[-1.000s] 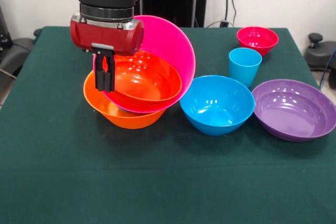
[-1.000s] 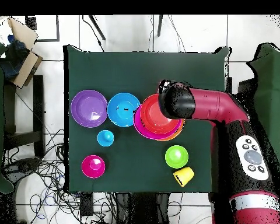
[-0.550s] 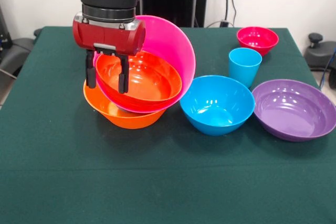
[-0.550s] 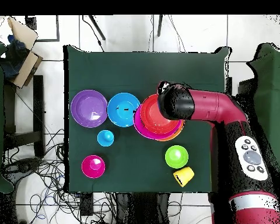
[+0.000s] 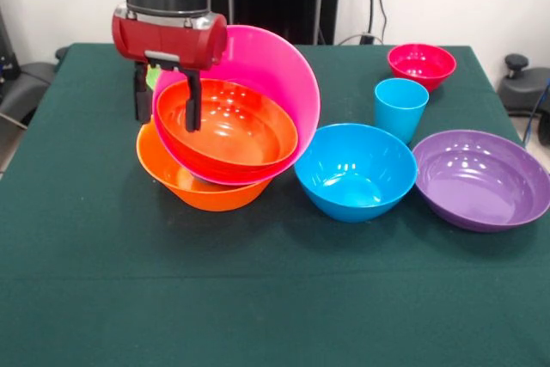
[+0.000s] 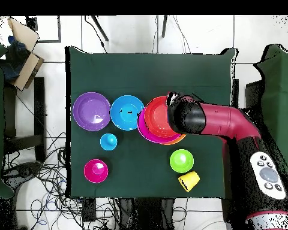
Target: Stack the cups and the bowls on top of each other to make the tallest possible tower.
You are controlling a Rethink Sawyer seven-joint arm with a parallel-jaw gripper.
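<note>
A: We log the tower (image 5: 228,139) on the cloth's left side in the front view: large orange bowl (image 5: 202,185) as base, large pink bowl (image 5: 273,75) tipped steeply inside it, red-orange bowl (image 5: 228,131) sitting in the pink one. Only three pieces stacked, by our count

B: And the gripper (image 5: 165,100)?

A: Its two black fingers stand apart with the pink and red-orange rims showing between them, at the stack's left edge, one finger in front of the red-orange rim. We cannot tell whether it touches

B: Loose pieces?

A: Blue bowl (image 5: 355,169) just beside the stack, purple bowl (image 5: 481,178) next to it, light blue cup (image 5: 400,107) behind the blue bowl, magenta bowl (image 5: 421,64) further back. Overhead we also see the green bowl (image 6: 181,160) and the yellow-orange cup (image 6: 189,180), lying on its side. No teal bowl found

B: Handling notes?

A: We judge these light, stiff, glossy plastic, likely slippery. We would pinch a thin rim wall, one finger inside and one outside. The tilted pink bowl looks prone to shifting if nudged
</note>
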